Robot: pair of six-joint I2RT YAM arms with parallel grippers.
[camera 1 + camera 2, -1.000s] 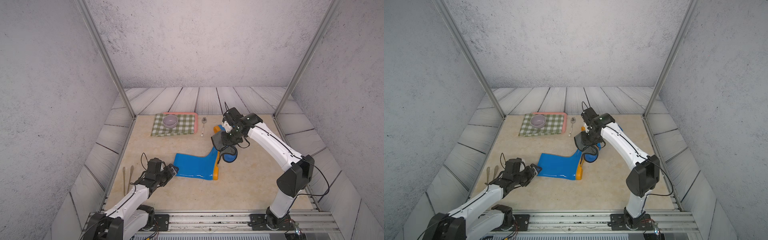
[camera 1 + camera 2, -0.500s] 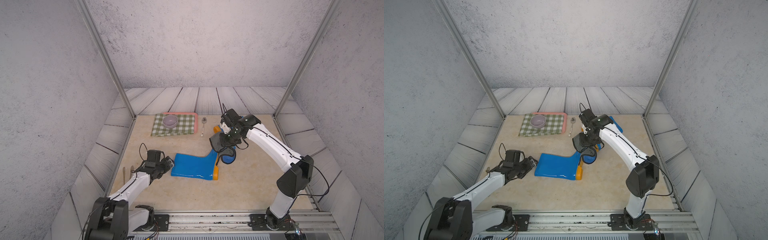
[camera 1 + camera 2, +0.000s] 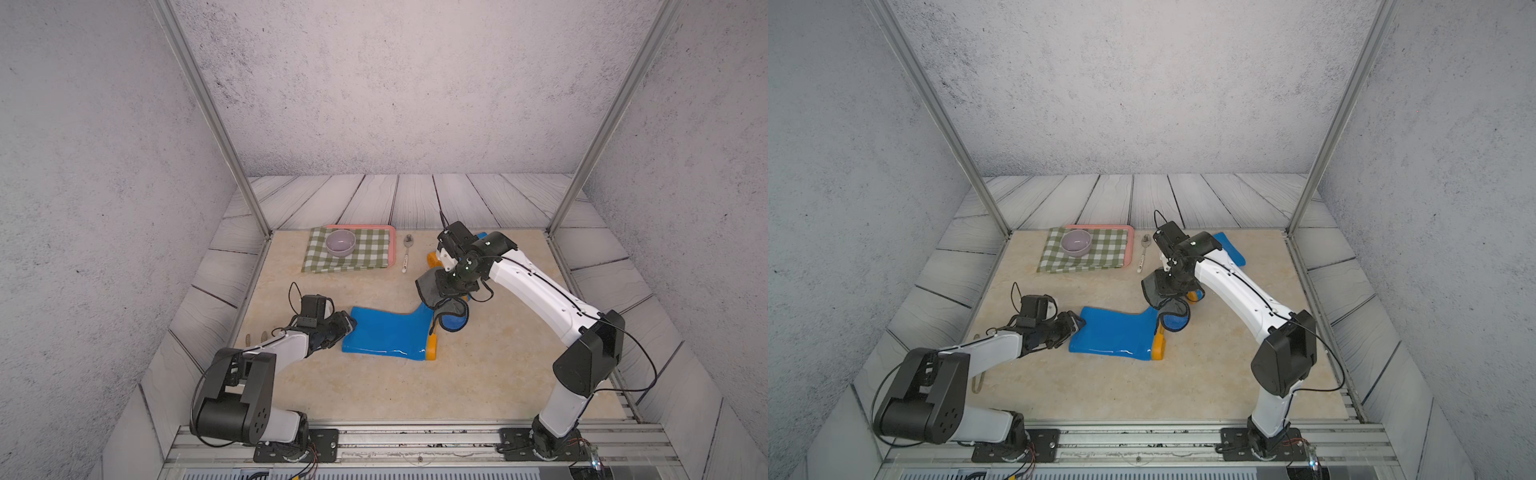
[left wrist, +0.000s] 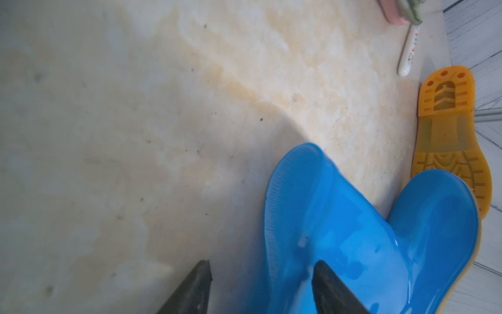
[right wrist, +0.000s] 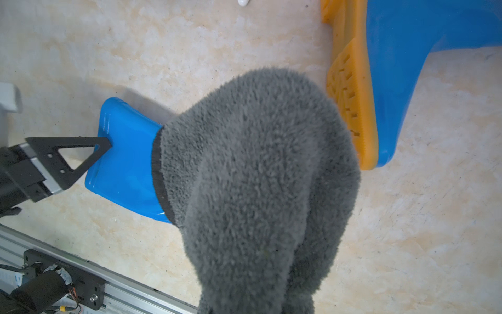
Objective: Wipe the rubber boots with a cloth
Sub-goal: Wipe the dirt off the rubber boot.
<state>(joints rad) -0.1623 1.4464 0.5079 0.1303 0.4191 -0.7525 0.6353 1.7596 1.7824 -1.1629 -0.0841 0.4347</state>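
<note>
One of the rubber boots [image 3: 386, 332] [image 3: 1113, 332] lies on its side mid-table, glossy blue with an orange sole. My left gripper [image 3: 349, 324] [image 3: 1077, 325] [image 4: 262, 274] is open at its shaft mouth. One finger is over the blue shaft [image 4: 339, 231] and the other over bare floor beside the rim. The second boot [image 3: 434, 258] [image 3: 1229, 249] [image 4: 451, 130] [image 5: 421, 54] lies behind my right arm. My right gripper [image 3: 446, 286] [image 3: 1174, 286] is shut on the dark grey cloth [image 3: 430, 286] [image 3: 1154, 291] [image 5: 258, 176]. The cloth hangs over the near boot's toe end and hides the fingers in the right wrist view.
At the back left, a green-and-white checked cloth [image 3: 353, 257] covers a pink tray [image 3: 361, 227] and carries a grey bowl [image 3: 340, 242]. A spoon [image 3: 406, 253] lies beside the tray. Two thin sticks [image 3: 980, 374] lie near the left wall. A metal rail [image 3: 415, 432] runs along the front.
My left gripper moved up to the near boot's shaft mouth and its jaws narrowed. My right arm with the cloth shifted slightly left and down.
</note>
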